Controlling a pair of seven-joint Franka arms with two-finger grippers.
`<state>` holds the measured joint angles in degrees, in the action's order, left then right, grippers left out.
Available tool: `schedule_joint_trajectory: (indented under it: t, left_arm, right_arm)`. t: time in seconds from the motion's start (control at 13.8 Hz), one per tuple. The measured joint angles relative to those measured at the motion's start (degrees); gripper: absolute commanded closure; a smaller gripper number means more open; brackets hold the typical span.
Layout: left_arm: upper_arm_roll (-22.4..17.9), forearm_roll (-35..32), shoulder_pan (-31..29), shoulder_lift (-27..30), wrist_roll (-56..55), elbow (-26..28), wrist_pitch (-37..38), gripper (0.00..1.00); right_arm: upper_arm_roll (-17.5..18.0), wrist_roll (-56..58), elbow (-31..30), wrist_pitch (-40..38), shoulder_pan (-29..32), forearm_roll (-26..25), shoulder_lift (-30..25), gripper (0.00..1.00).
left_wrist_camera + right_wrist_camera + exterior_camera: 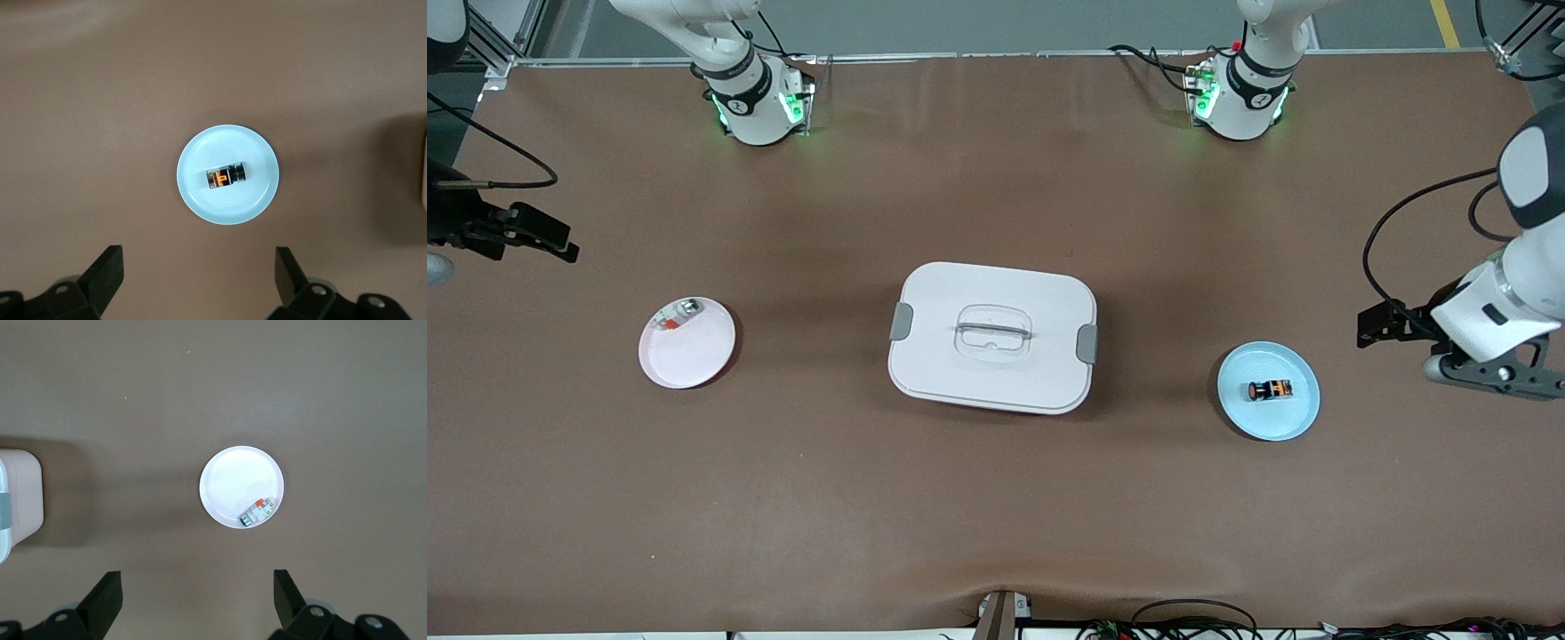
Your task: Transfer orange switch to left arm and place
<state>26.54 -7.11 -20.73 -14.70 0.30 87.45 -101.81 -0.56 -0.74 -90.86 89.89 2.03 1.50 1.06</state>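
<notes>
**Switch lying on blue plate, both grippers released**

Nearest the front camera, the orange switch [1269, 390] is being carried on its side by the blue plate [1294, 422], toward the left arm's end of the table. A little farther from the camera, the box [992, 336] is being kept shut at mid-table, between the two plates. Toward the right arm's end, a small silvery part [680, 313] is being held at the rim of the white plate [694, 360].

The left gripper [197, 280] is being held high over the blue plate, fingers spread wide and nothing grasped. The right gripper [196, 600] is being held likewise over the white plate, released and empty.
</notes>
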Motion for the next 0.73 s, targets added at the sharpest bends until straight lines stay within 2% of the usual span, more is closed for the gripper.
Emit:
schedule_joint_trajectory:
  t: [0.22,0.51,0.58,0.73]
  left_arm:
    - [0.3,0.1,0.2,2.6,-8.2,0.0,2.0,0.0]
    - [0.2,0.1,0.6,4.9,-9.7,0.0,2.7,0.0]
    - [-1.0,0.1,1.6,5.5,-9.7,0.0,3.3,0.0]
    - [-6.2,0.1,5.9,7.2,-9.7,0.0,6.2,0.0]
  right_arm:
    - [0.0,0.0,0.0,0.0,0.0,0.0,0.0,0.0]
    - [0.1,0.0,0.0,0.0,0.0,0.0,0.2,0.0]
    - [0.1,0.0,0.0,-0.1,0.0,0.0,0.3,0.0]
    - [0.0,0.0,0.0,-0.4,0.0,0.0,0.5,0.0]
